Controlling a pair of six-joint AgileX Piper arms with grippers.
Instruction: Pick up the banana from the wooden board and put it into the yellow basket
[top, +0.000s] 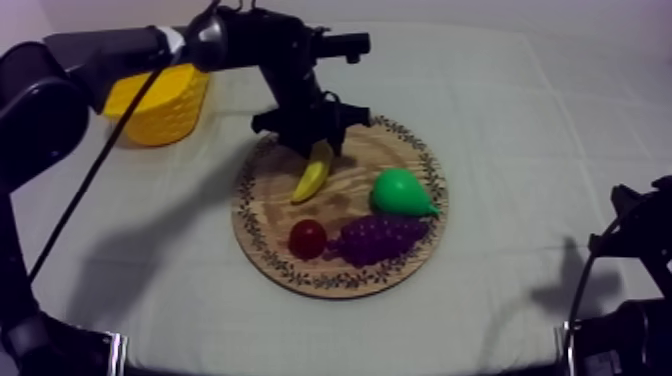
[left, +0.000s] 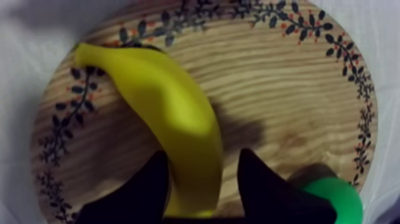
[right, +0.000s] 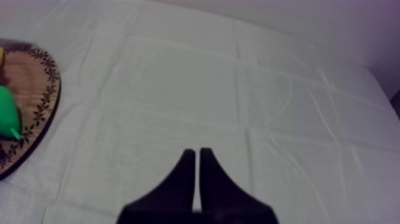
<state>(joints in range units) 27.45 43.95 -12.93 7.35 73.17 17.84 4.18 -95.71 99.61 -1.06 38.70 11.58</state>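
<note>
I am viewing the table (top: 520, 150), which is lying under a grey-white cloth. My left arm (top: 250, 40) is reaching in from the upper left and hanging over the far edge of the round wooden board (top: 385, 150). My right arm (top: 635, 240) is sitting low at the right side, well apart from the board.

The board, with its patterned rim of leaves, is lying near the middle of the table. The yellow basket (top: 165, 105) is standing on the cloth at the far left, apart from the board and behind the left arm.

The left gripper (top: 318, 145) is closing around the banana (top: 312, 175) near one end, with one black finger on each side of it, as the left wrist view is showing (left: 202, 155). The banana (left: 161, 89) is slanting down over the far left part of the board and casting a shadow on the wood. I cannot tell whether its other end is touching the board.

The green pear (top: 398, 192) is lying on the right part of the board. The bunch of grapes (top: 378, 238) is lying just in front of it. The small red fruit (top: 307, 238) is resting just beside the grapes, on their left.

The right gripper (right: 198, 152) is hovering over bare cloth beside the board's edge, its fingers lying together as a narrow wedge with nothing between them.
</note>
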